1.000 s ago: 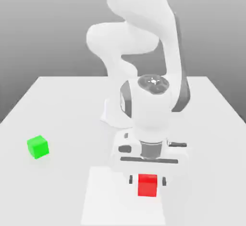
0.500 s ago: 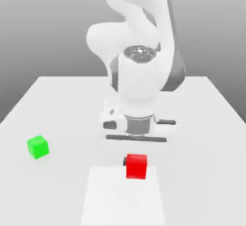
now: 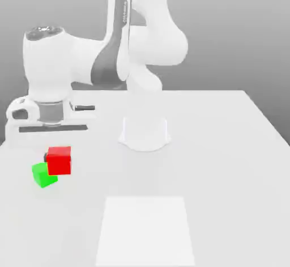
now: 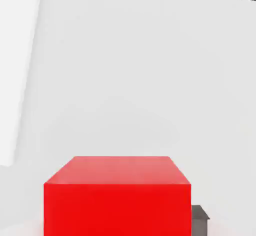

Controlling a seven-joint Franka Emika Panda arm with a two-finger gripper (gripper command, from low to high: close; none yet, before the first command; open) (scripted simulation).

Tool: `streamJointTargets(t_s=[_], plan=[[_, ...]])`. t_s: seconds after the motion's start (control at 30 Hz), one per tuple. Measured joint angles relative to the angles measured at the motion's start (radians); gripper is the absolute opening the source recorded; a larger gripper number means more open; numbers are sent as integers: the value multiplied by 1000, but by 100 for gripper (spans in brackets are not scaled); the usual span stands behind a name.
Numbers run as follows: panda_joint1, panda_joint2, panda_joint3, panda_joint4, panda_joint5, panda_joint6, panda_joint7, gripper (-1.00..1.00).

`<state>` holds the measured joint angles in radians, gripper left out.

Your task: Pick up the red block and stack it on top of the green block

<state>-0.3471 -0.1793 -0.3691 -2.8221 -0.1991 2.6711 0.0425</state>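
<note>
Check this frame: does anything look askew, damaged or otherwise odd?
Nothing is spilled or damaged. The red block hangs off the table, held in the shut jaws of the gripper; in the exterior view it overlaps the green block, which sits at an angle to the table edge. That fits a carry.

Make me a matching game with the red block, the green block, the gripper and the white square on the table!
Things:
1. red block
2. green block
3. gripper
4. white square

States:
A. lies flat, nothing on it
B. shut on a block
C. held up in the air
D. sits on the table, partly hidden by the other block

Pairs: 1-C, 2-D, 3-B, 4-A
</note>
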Motion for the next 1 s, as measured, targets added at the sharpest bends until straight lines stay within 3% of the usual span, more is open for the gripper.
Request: streamJointTargets(t_s=[0.17, 0.27, 1.0], plan=[[-81, -28, -140, -26, -29, -12, -270, -100], [-76, -8, -175, -31, -2, 10, -338, -100], [23, 234, -185, -24, 366, 208, -601, -100]])
